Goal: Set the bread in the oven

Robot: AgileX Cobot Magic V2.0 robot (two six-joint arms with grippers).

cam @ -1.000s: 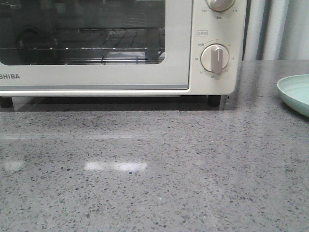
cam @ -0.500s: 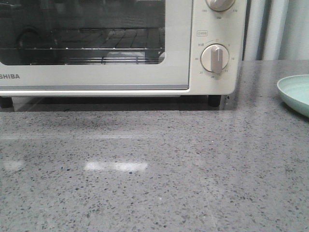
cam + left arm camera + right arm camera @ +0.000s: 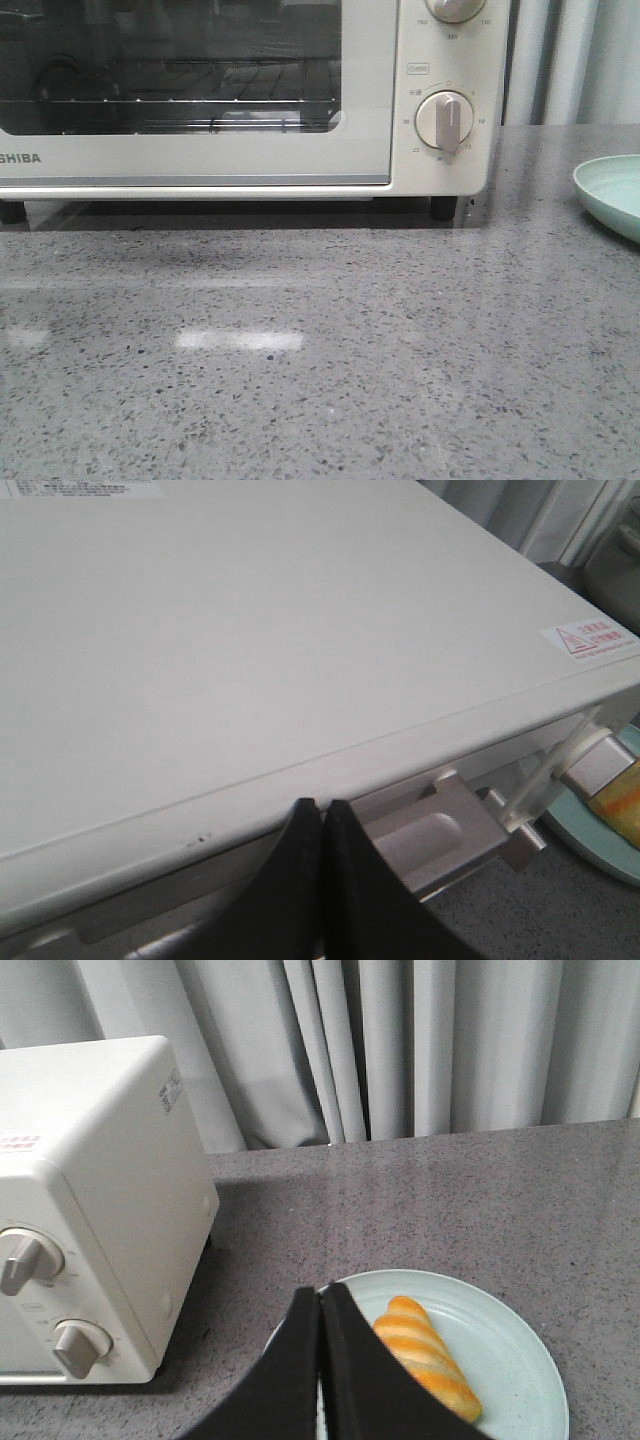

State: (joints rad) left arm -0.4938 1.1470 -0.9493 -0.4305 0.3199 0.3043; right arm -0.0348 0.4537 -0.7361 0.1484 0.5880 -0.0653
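Note:
The cream-white oven stands at the back of the grey table with its glass door shut; its wire rack shows behind the glass. The bread, golden-orange with pale stripes, lies on a pale green plate to the oven's right. My left gripper is shut and empty, above the oven's top, at its front edge, by the door's metal handle. My right gripper is shut and empty, above the plate's near-left rim, beside the bread. Neither gripper shows in the front view.
The plate's edge shows at the right of the front view. The oven's dials face forward on its right side. Grey curtains hang behind the table. A warning sticker sits on the oven's top corner.
The front view shows only a slight shift of reflections in the oven's glass; nothing on the table has moved.

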